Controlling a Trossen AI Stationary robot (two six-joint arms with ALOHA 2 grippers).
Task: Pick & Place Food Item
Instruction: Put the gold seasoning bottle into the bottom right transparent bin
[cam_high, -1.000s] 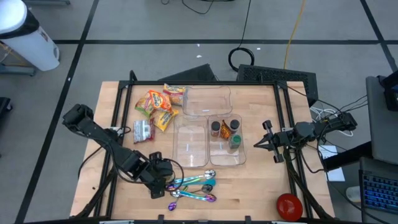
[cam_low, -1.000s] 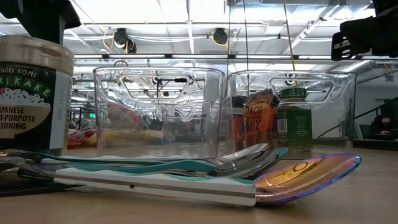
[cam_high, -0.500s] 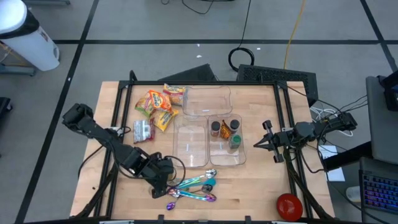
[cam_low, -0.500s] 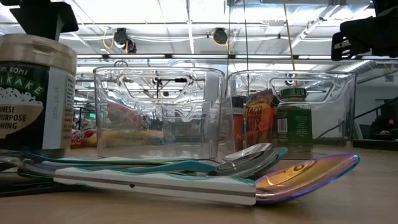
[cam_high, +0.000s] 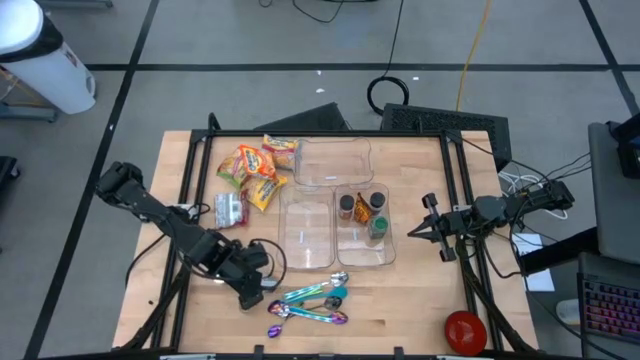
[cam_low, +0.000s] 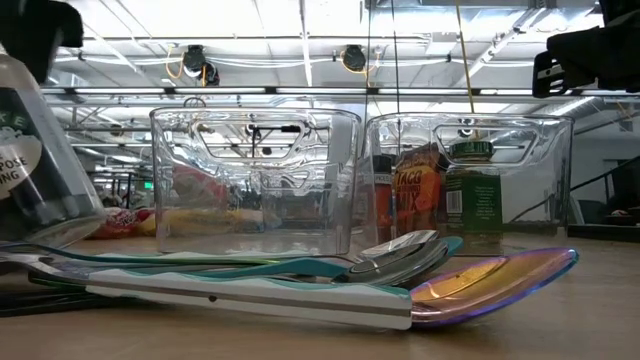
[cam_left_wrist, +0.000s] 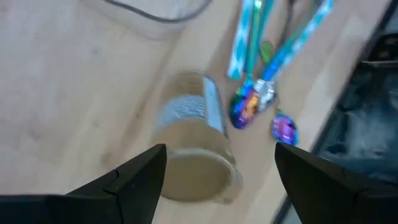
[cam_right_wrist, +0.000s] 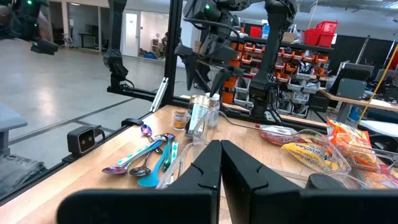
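We've tipped the jar (cam_low: 40, 150) since a second ago, clamped in left gripper (cam_high: 252, 283) near the spoons (cam_high: 312, 303); lift underway. Right gripper (cam_high: 428, 229) parked, fingers together.

Jar (cam_low: 40, 150) now tilted, shifted left
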